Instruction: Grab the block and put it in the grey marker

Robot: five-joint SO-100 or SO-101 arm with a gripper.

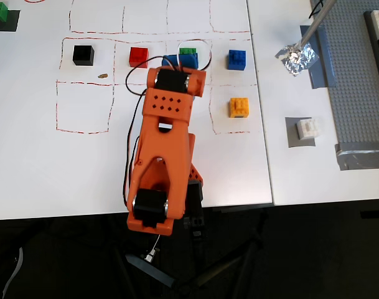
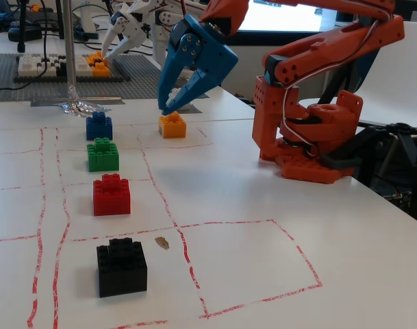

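In the overhead view the white block (image 1: 308, 128) sits on the grey marker (image 1: 293, 140), a dark square patch right of the white sheet's edge. Nothing touches it. My gripper (image 1: 179, 59) is far to its left, hanging over the row of coloured bricks and covering part of the green brick (image 1: 189, 51). From the fixed view the blue gripper (image 2: 164, 108) points down in front of the orange brick (image 2: 172, 125), with its fingers shut and nothing held. The gripper hides most of the block there.
Black (image 1: 83, 55), red (image 1: 139, 56), blue (image 1: 237, 59) and orange (image 1: 239, 107) bricks stand in red-lined squares. Crumpled foil (image 1: 296, 57) lies at the foot of a metal rod. A grey studded baseplate (image 1: 354, 93) runs along the right. The arm's base (image 2: 311, 147) stands at the table's edge.
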